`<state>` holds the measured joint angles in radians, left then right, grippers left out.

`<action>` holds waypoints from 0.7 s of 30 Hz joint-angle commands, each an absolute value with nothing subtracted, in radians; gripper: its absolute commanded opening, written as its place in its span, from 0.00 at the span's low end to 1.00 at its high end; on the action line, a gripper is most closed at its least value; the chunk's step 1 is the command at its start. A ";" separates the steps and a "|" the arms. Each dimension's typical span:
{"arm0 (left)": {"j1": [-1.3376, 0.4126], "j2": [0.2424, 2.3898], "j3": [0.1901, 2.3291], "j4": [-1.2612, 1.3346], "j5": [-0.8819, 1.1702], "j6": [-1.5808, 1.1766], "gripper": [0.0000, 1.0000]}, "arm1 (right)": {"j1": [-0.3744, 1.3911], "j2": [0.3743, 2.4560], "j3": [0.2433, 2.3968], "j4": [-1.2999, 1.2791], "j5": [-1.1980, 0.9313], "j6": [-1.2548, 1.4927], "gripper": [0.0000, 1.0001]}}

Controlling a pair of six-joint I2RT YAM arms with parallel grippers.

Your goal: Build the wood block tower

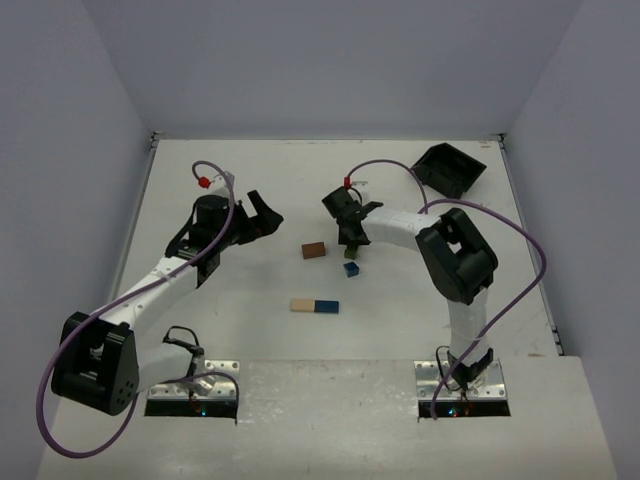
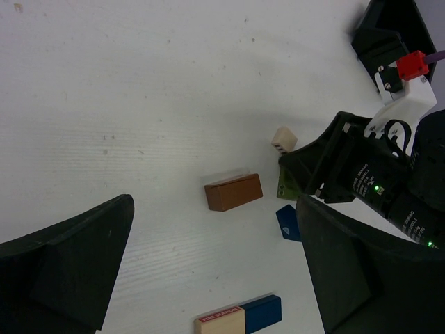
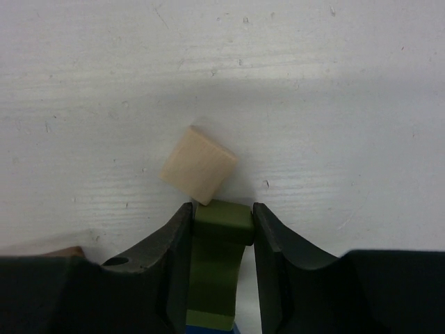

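While the right gripper pinches the olive green block between its two fingers, the left gripper hangs with its jaws spread wide and nothing in them. No tower stands yet. The blocks lie near each other in the middle of the white table. A pale tan cube sits right at the tip of the green block, and I cannot tell if they touch. A dark blue block sits just beside the right gripper. A reddish brown block lies near it, and a tan block and a blue block lie end to end closer to the arms. I think these blocks are light, hard and smooth. They will not squash, but a stack could tip at a small bump. It looks best to hold each one by two flat sides, near the middle.
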<state>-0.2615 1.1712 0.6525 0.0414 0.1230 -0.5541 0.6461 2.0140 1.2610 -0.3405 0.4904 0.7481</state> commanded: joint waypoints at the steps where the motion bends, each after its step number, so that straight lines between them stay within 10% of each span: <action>1: -0.267 1.132 0.644 0.077 0.120 -0.543 1.00 | 0.633 1.994 1.251 -0.274 0.494 0.740 0.31; 10: -0.267 1.123 0.641 0.095 0.165 -0.529 1.00 | 0.626 1.849 1.125 -0.051 0.381 0.612 0.17; 21: -0.273 1.047 0.504 0.599 0.836 -0.564 1.00 | 0.575 1.369 0.673 0.593 -0.267 0.449 0.16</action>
